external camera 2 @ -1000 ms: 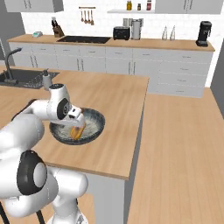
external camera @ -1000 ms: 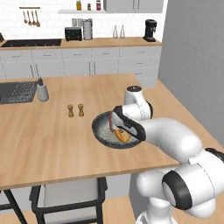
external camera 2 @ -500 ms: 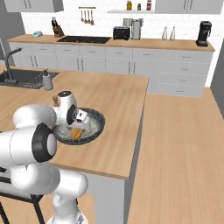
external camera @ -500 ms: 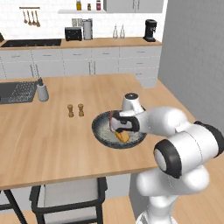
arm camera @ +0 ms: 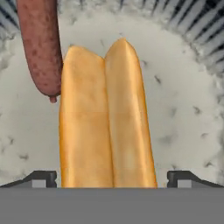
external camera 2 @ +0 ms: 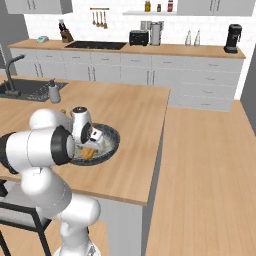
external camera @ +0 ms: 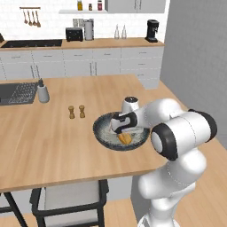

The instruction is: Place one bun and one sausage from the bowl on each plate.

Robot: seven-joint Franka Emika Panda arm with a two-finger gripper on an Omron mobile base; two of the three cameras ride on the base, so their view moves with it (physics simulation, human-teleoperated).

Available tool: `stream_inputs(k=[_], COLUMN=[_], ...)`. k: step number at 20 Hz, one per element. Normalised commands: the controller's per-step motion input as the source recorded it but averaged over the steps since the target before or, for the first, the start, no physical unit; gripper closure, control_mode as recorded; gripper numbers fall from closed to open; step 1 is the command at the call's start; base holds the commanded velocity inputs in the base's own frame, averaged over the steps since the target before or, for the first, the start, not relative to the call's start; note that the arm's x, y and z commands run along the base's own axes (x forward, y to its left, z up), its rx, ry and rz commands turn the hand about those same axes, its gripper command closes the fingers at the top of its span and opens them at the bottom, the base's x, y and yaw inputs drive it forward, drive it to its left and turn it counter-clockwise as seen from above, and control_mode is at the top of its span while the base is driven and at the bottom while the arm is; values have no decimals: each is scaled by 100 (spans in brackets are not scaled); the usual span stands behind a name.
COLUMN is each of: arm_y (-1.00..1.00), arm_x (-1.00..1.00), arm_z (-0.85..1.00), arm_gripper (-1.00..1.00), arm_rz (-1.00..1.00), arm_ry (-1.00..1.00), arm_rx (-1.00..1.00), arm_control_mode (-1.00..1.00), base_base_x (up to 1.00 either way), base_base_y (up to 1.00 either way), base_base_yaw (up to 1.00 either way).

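From the left base view you get the bowl (external camera: 105,131) sitting on the wooden worktop (external camera: 53,137) close to its right-hand edge, with the gripper (external camera: 119,129) dipped down inside it. There's a bit of orange bun (external camera: 125,138) peeking out in the bowl just below the hand. To the left of the bowl you've got two small shakers (external camera: 76,111) standing side by side, and further left of the bowl a grey dispenser (external camera: 42,92) beside the sink (external camera: 17,93). You can't judge the fingers from here, the hand covers them.

The right base view gives you the other side: the bowl's (external camera 2: 112,138) far rim shows clear of the arm, the bun (external camera 2: 88,152) is just a small orange patch in the bowl under the gripper (external camera 2: 93,143), and the elbow hides the bowl's near-left part.

The hand view is where you actually see stuff. The bun (arm camera: 106,118) is a split one, lying lengthwise on the bowl's (arm camera: 183,109) pale speckled floor, running right down between the two fingers (arm camera: 41,178). They're spread wide, one on each side of the bun, with a visible gap to it, so nothing's gripped. A sausage (arm camera: 40,46) lies in the bowl touching the bun's upper left side.
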Motion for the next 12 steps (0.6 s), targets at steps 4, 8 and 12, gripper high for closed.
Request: stream_inputs(k=[4,8,12], arm_y=[5,1,0], arm_x=[12,5,4], arm_z=[-37,-45,-1], arm_gripper=[-100,100,100], arm_rz=[0,0,0], arm_ry=[0,0,1], arm_rx=[3,-2,0], arm_control_mode=[-100,-100,-100], base_base_x=[0,0,0], base_base_y=[0,0,0], base_base_yaw=[0,0,0])
